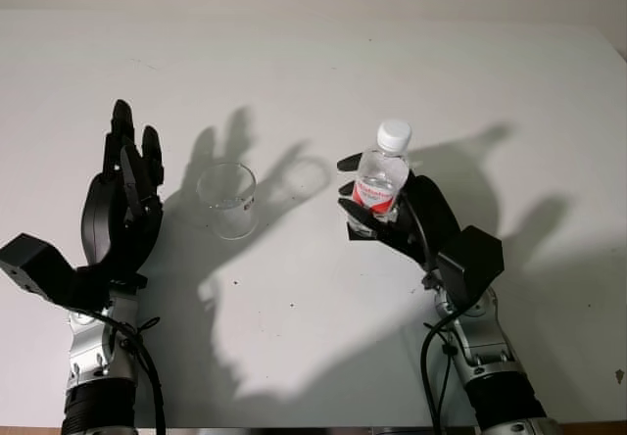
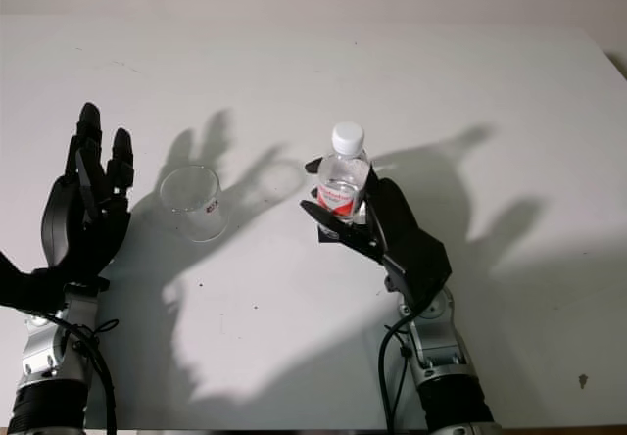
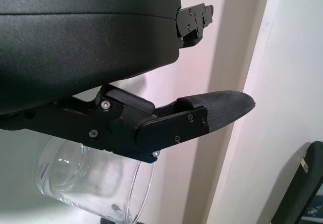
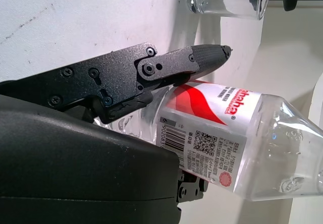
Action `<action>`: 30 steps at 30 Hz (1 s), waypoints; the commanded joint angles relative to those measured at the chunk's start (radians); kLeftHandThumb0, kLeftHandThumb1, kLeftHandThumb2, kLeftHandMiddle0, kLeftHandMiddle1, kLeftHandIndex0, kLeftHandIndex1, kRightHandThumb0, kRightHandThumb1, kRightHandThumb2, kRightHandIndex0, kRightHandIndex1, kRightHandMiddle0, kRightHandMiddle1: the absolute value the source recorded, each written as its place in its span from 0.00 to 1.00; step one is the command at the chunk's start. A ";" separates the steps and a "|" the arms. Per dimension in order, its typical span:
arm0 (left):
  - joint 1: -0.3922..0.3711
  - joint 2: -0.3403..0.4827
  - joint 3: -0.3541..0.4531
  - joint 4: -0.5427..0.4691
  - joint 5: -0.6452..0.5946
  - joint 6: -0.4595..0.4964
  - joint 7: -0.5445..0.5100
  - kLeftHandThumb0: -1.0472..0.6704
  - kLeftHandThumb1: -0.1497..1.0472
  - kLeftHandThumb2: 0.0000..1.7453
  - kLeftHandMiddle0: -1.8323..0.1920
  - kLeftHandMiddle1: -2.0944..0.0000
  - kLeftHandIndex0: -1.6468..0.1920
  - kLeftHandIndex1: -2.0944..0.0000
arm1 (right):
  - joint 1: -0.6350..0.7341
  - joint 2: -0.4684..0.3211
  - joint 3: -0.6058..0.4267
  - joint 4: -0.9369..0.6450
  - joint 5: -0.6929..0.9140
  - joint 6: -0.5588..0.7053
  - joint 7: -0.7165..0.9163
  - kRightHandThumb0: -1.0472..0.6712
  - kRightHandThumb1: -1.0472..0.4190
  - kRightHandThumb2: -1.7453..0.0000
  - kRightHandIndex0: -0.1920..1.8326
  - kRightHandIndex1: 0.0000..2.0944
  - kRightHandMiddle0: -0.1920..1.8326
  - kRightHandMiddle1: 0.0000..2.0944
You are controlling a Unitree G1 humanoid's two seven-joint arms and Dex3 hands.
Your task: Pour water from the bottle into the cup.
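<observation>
— Where was the water bottle (image 1: 381,180)?
— Upright in the right hand (image 1: 392,210), fingers (image 4: 151,70) opening around its red-and-white label, white cap (image 1: 394,134) on top. It stood right of the cup, apart from it.

— And the cup?
— The clear glass cup (image 1: 228,200) stood on the white tabletop (image 1: 313,63), between the two hands, mouth up.

— Why was the left hand (image 1: 125,195) there?
— It was open just left of the cup, holding nothing, palm toward the glass; I judged it was placed to steady the cup for pouring.

— Was pouring possible yet?
— Probably not; the cap looked to be on, and the bottle was not tilted
</observation>
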 commanded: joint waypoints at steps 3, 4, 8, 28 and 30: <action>0.010 0.001 0.001 0.012 0.000 -0.001 -0.007 0.17 1.00 0.39 1.00 1.00 1.00 1.00 | 0.050 -0.003 0.000 0.004 -0.009 0.006 -0.018 0.23 0.00 0.93 0.10 0.40 0.07 0.41; 0.009 0.001 0.001 0.012 0.001 -0.001 -0.005 0.17 1.00 0.39 1.00 1.00 1.00 1.00 | 0.051 -0.003 0.000 0.005 -0.011 0.004 -0.022 0.23 0.00 0.94 0.10 0.38 0.07 0.40; 0.007 0.005 0.002 0.019 -0.003 -0.002 -0.014 0.17 1.00 0.39 1.00 1.00 1.00 1.00 | 0.056 -0.016 0.002 -0.006 -0.012 0.000 -0.015 0.20 0.01 0.96 0.11 0.23 0.07 0.28; -0.007 -0.002 0.004 0.034 -0.014 0.000 -0.018 0.17 1.00 0.39 1.00 1.00 1.00 1.00 | 0.021 -0.035 -0.055 -0.055 0.121 -0.012 0.077 0.04 0.05 0.97 0.00 0.00 0.00 0.00; -0.007 -0.002 0.004 0.035 -0.017 0.001 -0.020 0.17 1.00 0.39 1.00 1.00 1.00 1.00 | 0.014 -0.032 -0.060 -0.056 0.142 -0.019 0.088 0.05 0.05 0.97 0.00 0.00 0.00 0.00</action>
